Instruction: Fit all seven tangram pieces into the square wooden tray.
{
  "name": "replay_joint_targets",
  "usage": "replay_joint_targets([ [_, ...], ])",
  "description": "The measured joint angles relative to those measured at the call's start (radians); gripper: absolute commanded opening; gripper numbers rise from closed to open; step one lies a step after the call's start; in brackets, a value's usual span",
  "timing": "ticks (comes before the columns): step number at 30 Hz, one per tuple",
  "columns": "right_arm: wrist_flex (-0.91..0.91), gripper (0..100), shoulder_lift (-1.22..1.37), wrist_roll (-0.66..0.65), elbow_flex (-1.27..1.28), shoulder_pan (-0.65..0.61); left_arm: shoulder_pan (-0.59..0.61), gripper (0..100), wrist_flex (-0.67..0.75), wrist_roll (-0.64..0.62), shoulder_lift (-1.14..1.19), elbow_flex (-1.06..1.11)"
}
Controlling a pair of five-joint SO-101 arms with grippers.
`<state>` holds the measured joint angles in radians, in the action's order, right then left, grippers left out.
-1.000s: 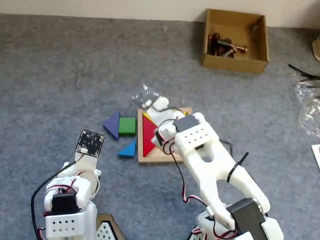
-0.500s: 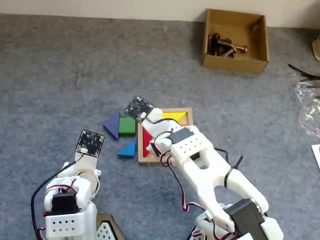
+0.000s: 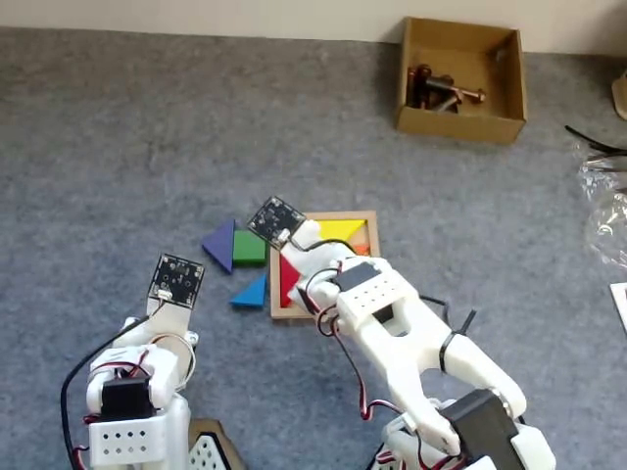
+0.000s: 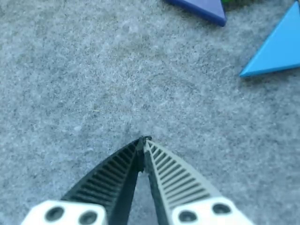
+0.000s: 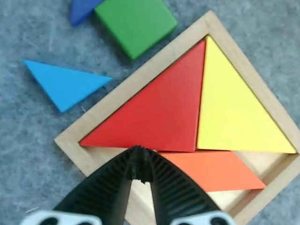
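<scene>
The square wooden tray (image 5: 154,62) holds a red triangle (image 5: 157,115), a yellow triangle (image 5: 236,112) and an orange piece (image 5: 211,169). My right gripper (image 5: 138,154) is shut and empty, its tips over the tray's bare corner beside the red triangle. On the carpet next to the tray lie a green square (image 5: 136,21), a dark blue triangle (image 3: 219,245) and a light blue triangle (image 5: 63,83). My left gripper (image 4: 143,139) is shut and empty over bare carpet, short of the light blue triangle (image 4: 276,44). The right arm (image 3: 382,299) covers part of the tray (image 3: 364,217).
A cardboard box (image 3: 460,78) with metal parts stands at the far right. Clear plastic and cables (image 3: 602,186) lie at the right edge. Grey carpet covers the table, open on the left and far side.
The right arm has moved down over the tray, uncovering the yellow triangle; its wrist now sits above the tray's left corner. The left arm has not moved.
</scene>
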<state>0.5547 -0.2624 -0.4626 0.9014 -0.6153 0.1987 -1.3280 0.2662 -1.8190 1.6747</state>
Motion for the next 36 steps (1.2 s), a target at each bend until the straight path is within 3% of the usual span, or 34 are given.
replay_joint_targets([
  [36,-0.006,0.5,-0.002,0.000,0.068,0.244,0.000,1,0.000,0.000,0.000,0.000],
])
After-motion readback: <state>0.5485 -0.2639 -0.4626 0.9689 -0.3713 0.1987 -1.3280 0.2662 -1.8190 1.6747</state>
